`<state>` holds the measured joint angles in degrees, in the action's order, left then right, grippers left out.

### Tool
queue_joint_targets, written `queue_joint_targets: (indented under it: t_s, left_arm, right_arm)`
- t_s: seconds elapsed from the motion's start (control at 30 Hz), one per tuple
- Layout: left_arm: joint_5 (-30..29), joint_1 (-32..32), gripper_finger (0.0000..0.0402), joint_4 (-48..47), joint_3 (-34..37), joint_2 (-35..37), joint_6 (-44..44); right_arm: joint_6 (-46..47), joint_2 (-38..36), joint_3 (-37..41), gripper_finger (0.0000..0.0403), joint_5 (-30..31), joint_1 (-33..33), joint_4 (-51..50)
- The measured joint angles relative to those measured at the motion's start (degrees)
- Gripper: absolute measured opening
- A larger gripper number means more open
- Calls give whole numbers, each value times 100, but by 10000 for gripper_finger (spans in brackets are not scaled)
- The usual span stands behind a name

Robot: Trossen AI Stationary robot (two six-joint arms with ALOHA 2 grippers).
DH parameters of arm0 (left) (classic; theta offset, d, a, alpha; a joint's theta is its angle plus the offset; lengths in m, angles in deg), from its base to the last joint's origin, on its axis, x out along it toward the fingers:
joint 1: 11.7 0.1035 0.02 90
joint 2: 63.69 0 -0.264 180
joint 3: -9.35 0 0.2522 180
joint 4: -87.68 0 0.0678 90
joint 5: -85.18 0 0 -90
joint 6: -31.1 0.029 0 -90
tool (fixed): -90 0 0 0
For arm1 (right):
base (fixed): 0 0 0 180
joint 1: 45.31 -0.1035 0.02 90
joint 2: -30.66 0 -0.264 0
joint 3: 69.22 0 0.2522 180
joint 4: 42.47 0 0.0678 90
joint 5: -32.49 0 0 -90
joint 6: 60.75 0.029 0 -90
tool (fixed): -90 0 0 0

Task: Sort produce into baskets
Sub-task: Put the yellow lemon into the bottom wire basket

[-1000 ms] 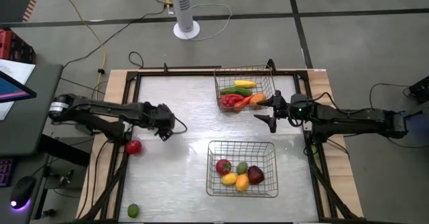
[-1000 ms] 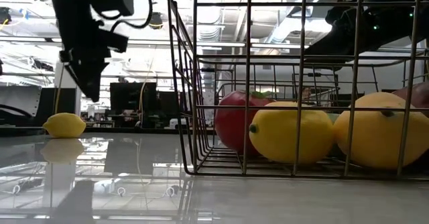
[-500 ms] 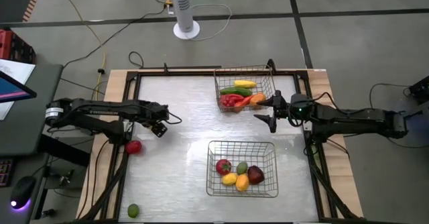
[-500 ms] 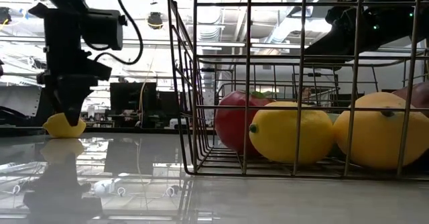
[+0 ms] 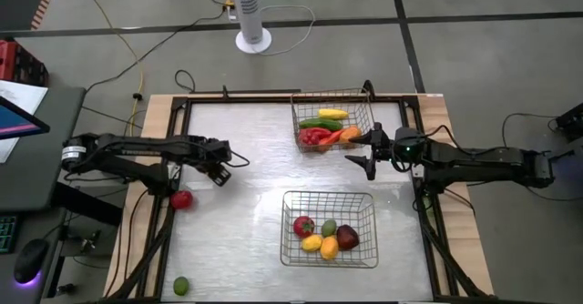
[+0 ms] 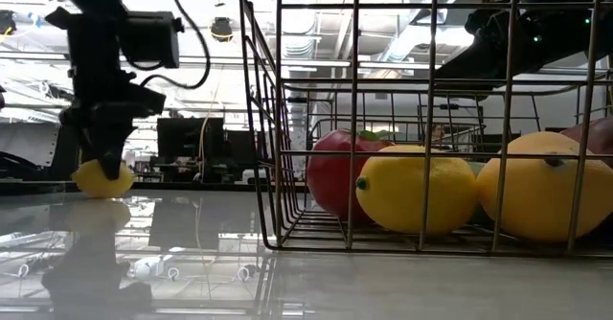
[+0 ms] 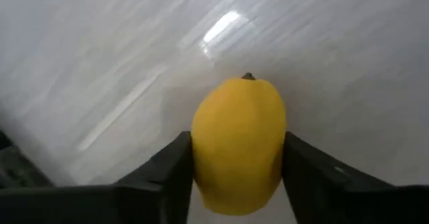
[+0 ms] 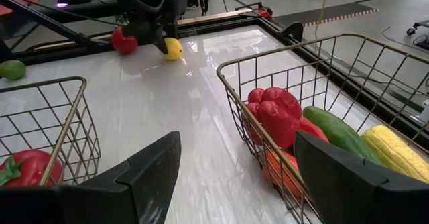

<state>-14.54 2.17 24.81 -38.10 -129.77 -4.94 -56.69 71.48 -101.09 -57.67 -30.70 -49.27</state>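
A yellow lemon [image 7: 238, 143] lies on the white table, left of the middle; it also shows in the low view [image 6: 103, 178]. My left gripper [image 5: 219, 173] stands over it and hides it in the high view; it is shut on the lemon. My right gripper [image 5: 364, 156] is open and empty in the air between the two wire baskets. The far basket [image 5: 296, 122] holds corn, a cucumber, red peppers and a carrot. The near basket [image 5: 284, 227] holds a red fruit, yellow lemons, a green and a maroon piece. My left gripper pinches the lemon between its two fingers [image 7: 175, 174], one on each long side of the fruit [image 7: 201, 150]. The fingers come from above, pointing down. The lemon's stem end [image 7: 249, 77] points away from the wrist, and the lemon rests on the table [image 6: 103, 192].
A red tomato [image 5: 181, 199] lies near the table's left edge, close to my left arm. A green lime [image 5: 180, 286] lies at the near left corner. A black frame [image 5: 273, 101] runs around the table. Bare table lies between my left gripper and the baskets.
My left gripper has come down over the lemon, and its fingers now stand at the fruit's sides. The lemon has shifted a little on the table. My right arm has kept still.
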Motion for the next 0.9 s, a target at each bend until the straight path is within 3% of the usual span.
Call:
queue_joint_targets:
  t_s: [0.07,0.2,0.43,0.63,0.8,0.9]
  left_arm:
    - [82,-11,152,41,-188,8,20]
    - [372,-175,150,398,-756,11,284]
    - [1110,-930,183,3239,-1425,-73,737]
    - [1352,-1722,193,4498,-1667,-774,818]
    - [1270,-2274,195,4654,-2395,-1777,1125]
    - [1147,-2484,204,4210,-3046,-2297,1372]
  right_arm:
    - [1,0,0,315,0,0,2]
    - [0,0,0,315,0,0,44]
    - [4,-1,0,315,0,0,55]
    - [2,0,0,315,0,2,39]
    - [2,2,0,315,0,15,58]
    - [4,4,0,315,0,13,53]
